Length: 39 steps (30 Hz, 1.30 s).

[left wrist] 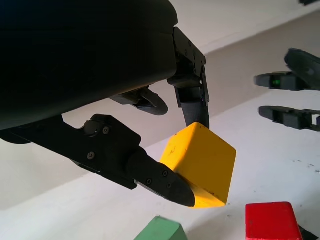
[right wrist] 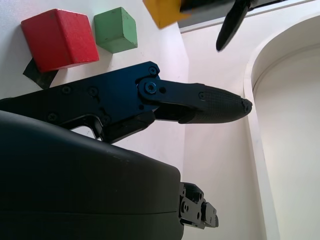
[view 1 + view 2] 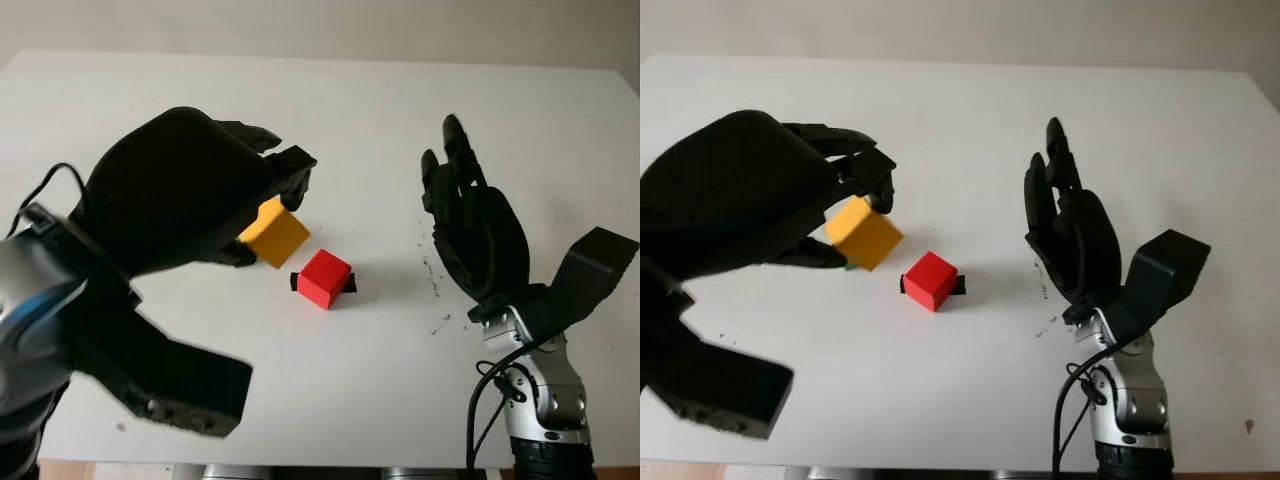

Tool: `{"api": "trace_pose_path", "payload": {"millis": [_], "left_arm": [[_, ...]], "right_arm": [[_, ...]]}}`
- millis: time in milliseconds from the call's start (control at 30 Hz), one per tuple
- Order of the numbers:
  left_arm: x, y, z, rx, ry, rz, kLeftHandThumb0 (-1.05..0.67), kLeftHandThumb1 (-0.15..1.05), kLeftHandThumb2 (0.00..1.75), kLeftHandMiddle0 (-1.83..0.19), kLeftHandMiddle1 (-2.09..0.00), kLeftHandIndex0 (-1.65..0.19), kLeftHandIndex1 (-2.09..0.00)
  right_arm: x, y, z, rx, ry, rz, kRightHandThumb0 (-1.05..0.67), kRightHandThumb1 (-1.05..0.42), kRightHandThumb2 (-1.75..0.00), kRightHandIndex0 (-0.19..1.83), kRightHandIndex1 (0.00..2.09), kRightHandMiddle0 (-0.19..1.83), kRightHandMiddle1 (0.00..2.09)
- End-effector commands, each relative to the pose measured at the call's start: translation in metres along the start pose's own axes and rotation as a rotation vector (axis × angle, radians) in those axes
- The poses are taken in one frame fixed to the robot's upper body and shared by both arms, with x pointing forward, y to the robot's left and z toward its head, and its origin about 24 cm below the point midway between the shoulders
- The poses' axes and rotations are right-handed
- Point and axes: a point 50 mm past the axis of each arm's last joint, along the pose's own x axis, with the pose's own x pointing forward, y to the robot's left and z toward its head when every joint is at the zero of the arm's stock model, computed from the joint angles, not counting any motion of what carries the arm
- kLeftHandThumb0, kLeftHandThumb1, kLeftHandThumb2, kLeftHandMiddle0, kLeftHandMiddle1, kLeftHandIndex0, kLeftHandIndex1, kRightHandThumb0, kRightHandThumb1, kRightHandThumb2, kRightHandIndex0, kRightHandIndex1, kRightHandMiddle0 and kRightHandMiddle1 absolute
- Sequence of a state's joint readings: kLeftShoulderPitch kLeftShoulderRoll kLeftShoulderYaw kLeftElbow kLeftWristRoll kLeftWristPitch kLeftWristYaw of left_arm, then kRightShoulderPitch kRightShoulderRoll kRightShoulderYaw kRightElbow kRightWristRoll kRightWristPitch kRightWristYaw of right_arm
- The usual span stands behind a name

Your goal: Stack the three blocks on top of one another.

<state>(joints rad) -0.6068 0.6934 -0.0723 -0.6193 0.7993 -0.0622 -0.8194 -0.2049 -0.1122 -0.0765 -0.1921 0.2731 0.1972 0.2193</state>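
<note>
My left hand (image 3: pixel 262 205) is shut on a yellow block (image 3: pixel 274 232), holding it tilted in the air above the white table (image 3: pixel 360 110), left of centre. The left wrist view shows fingers (image 1: pixel 155 172) pinching the yellow block (image 1: pixel 202 162) from two sides. A red block (image 3: pixel 324 278) sits on the table on a small black mark, just right of and below the yellow one. A green block (image 2: pixel 116 29) lies on the table beside the red block (image 2: pixel 60 39), under my left hand. My right hand (image 3: pixel 470 215) is open, raised to the right of the red block.
Small dark specks mark the table (image 3: pixel 436 285) near my right hand. The table's far edge (image 3: pixel 330 58) runs along the back, with a pale wall behind it.
</note>
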Motion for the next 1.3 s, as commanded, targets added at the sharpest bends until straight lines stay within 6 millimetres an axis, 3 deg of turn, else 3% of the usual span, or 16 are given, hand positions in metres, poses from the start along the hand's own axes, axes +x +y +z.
{"api": "trace_pose_path", "payload": {"millis": [0, 100, 133, 267, 367, 467, 600, 733, 1267], "left_arm": [[0.010, 0.003, 0.002, 0.026, -0.022, 0.005, -0.45, 0.95, 0.06, -0.59, -0.07, -0.56, -1.33], [0.024, -0.001, 0.005, 0.026, -0.030, -0.012, -0.45, 0.93, 0.05, -0.60, -0.07, -0.49, -1.60], [0.029, -0.003, 0.006, 0.029, -0.033, -0.022, -0.44, 0.91, 0.05, -0.61, -0.07, -0.50, -1.58], [0.044, -0.009, 0.012, 0.056, -0.066, -0.065, -0.38, 0.82, 0.05, -0.65, -0.08, -0.72, -1.12], [0.053, -0.013, 0.017, 0.105, -0.094, -0.107, -0.31, 0.80, 0.05, -0.66, -0.08, -0.79, -1.03], [0.058, -0.017, 0.021, 0.085, -0.114, -0.129, -0.27, 0.80, 0.06, -0.61, -0.05, -0.72, -1.12], [0.063, -0.017, 0.023, 0.004, -0.122, -0.215, -0.31, 0.85, 0.07, -0.56, -0.03, -0.52, -1.03], [0.066, -0.015, 0.025, -0.045, -0.132, -0.264, -0.36, 0.89, 0.06, -0.59, -0.05, -0.32, -1.35], [0.065, -0.013, 0.027, -0.088, -0.161, -0.239, -0.30, 0.95, 0.06, -0.61, -0.12, -0.34, -1.56]], "right_arm": [[0.000, 0.001, 0.001, -0.004, -0.006, -0.004, -0.73, -1.05, -0.51, -0.19, 0.00, -0.19, 0.00], [-0.001, 0.003, 0.000, -0.012, -0.008, -0.007, -0.72, -1.05, -0.51, -0.19, 0.00, -0.19, 0.00], [-0.001, 0.003, 0.000, -0.016, -0.009, -0.007, -0.72, -1.05, -0.51, -0.19, 0.00, -0.19, 0.00], [0.000, 0.004, 0.000, -0.002, -0.008, -0.009, -0.74, -1.05, -0.51, -0.19, 0.00, -0.19, 0.00], [0.001, 0.005, 0.000, -0.001, -0.009, -0.014, -0.73, -1.05, -0.50, -0.19, 0.00, -0.19, 0.00], [0.001, 0.006, 0.000, 0.007, -0.010, -0.016, -0.74, -1.05, -0.49, -0.19, 0.00, -0.19, 0.00], [0.001, 0.006, 0.000, 0.002, -0.014, -0.021, -0.74, -1.05, -0.48, -0.19, 0.00, -0.19, 0.00], [0.002, 0.007, 0.000, 0.008, -0.012, -0.029, -0.75, -1.05, -0.47, -0.19, 0.00, -0.19, 0.00], [0.003, 0.009, -0.001, 0.004, -0.008, -0.029, -0.75, -1.05, -0.48, -0.19, 0.00, -0.19, 0.00]]}}
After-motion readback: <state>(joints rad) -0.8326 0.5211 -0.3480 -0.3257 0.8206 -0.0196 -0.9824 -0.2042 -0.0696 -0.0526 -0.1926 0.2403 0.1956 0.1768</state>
